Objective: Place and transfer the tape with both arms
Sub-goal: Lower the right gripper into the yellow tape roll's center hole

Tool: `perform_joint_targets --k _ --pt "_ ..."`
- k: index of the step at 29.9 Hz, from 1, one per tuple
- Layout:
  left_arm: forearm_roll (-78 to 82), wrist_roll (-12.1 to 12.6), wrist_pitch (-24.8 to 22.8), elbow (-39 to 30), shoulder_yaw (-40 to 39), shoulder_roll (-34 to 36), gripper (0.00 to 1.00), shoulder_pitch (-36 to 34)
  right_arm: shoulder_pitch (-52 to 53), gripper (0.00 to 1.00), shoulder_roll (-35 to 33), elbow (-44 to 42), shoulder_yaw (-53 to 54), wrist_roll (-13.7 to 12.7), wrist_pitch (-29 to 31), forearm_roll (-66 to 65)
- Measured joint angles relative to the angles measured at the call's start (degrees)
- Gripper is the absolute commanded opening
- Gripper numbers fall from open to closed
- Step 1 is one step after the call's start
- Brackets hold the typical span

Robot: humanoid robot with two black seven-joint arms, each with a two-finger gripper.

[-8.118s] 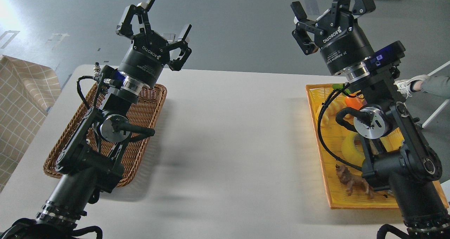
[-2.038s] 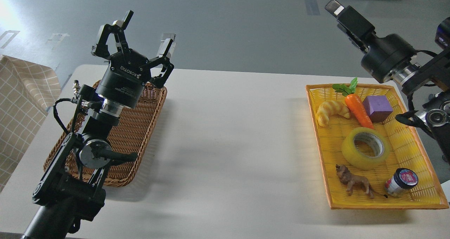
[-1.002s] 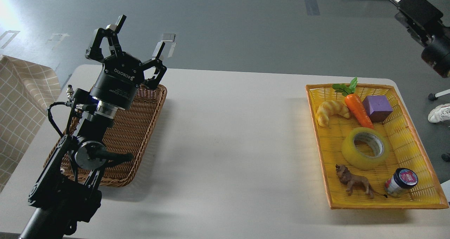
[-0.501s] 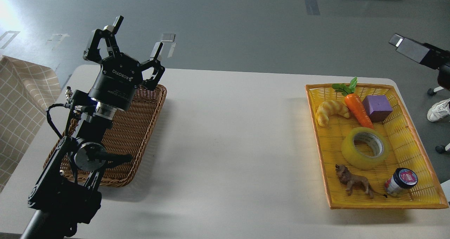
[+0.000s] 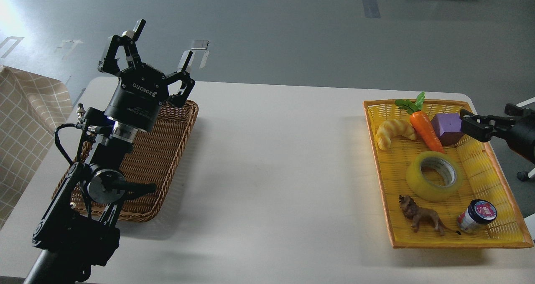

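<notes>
- Our left gripper (image 5: pixel 161 41), black and two-fingered with "ROBOTIQ" printed on its body, stands raised above the far end of the brown wicker basket (image 5: pixel 167 150); its fingers are spread wide and hold nothing.
- We see nothing inside the brown wicker basket where its weave shows, though our left arm hides part of it. It sits on the left side of the pale grey table (image 5: pixel 271 171).
- Our right gripper (image 5: pixel 470 124) comes in from the right edge, seen dark and nearly end-on over the far right rim of the yellow plastic mesh tray (image 5: pixel 485 179). We cannot tell whether its fingers are apart or together, and nothing shows in its grip.
- The wide roll of translucent yellow packing tape with a white-grey core (image 5: pixel 434 175) lies flat in the middle of the yellow tray, hole facing up, apart from both grippers.
- At the far end of the tray lie a yellow croissant-shaped toy (image 5: pixel 393 131), an orange toy carrot with green leaves (image 5: pixel 424 127) and a purple cube (image 5: pixel 447 127), the carrot between the other two and just beside the cube.
- At the near end of the tray stand a small brown lion figure (image 5: pixel 420 215) and a little jar with a dark lid (image 5: pixel 476 216), side by side and just in front of the tape.
</notes>
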Motion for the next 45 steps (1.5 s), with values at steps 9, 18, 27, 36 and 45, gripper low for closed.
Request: perform_joint_targets --k 9,18,27,36,45 --pt "0.2 0.1 0.1 0.0 0.0 -0.2 0.98 0.0 -2.8 1.00 4.4 -4.6 1.9 -0.6 -0.6 0.1" --pt "0.2 0.1 0.1 0.1 0.0 -0.1 0.98 -0.1 -6.2 0.98 6.2 -5.4 3.3 -0.9 -0.6 0.1" --pt "0.4 0.0 1.0 0.1 -0.2 -0.2 0.98 0.0 -7.4 0.90 8.1 -6.0 3.2 -1.0 -0.6 0.1" --pt "0.4 -0.1 1.1 0.0 -0.3 -0.4 0.98 0.0 -8.1 0.76 8.7 -6.3 2.9 -0.9 -0.5 0.0" --pt "0.4 -0.1 1.1 0.0 -0.3 -0.4 0.98 -0.1 -8.0 0.81 9.2 -7.6 1.8 -0.8 0.3 0.0"
